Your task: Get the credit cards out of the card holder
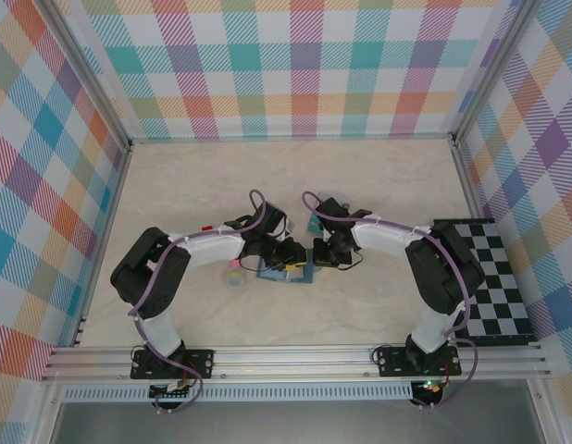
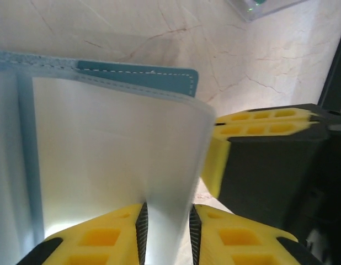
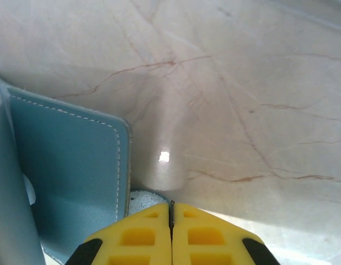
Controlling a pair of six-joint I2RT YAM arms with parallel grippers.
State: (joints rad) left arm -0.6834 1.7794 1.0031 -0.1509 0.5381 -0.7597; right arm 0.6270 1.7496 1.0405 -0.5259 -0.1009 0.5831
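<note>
Both flank the teal-blue folding card holder [image 2: 137, 80]: my left end effector [image 2: 167, 221] is part open over its pale sleeve, my right end effector [image 3: 171, 212] closed alongside.

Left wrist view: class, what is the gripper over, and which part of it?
The left gripper is part open over the card holder's pale, translucent inner sleeve.
</note>
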